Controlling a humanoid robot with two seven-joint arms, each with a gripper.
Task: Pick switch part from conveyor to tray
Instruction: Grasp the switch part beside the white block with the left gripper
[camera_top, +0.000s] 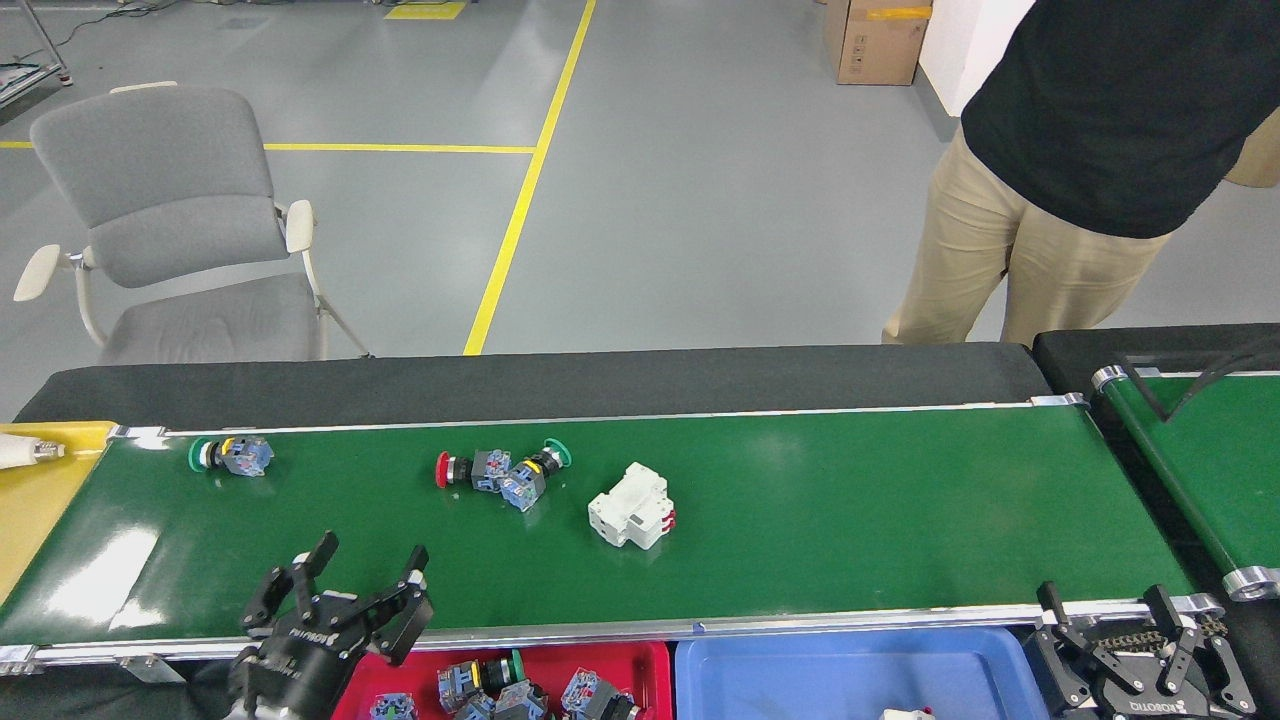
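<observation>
Several push-button switches already lie in the red tray. Three remain on the conveyor; the nearest pair awaits the left pincer, open and empty.

Bare conveyor right of the white breaker, seemingly unobstructed.

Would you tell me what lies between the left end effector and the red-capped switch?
Only bare green conveyor separates the left end effector from the red-capped switch, per the head view.
</observation>
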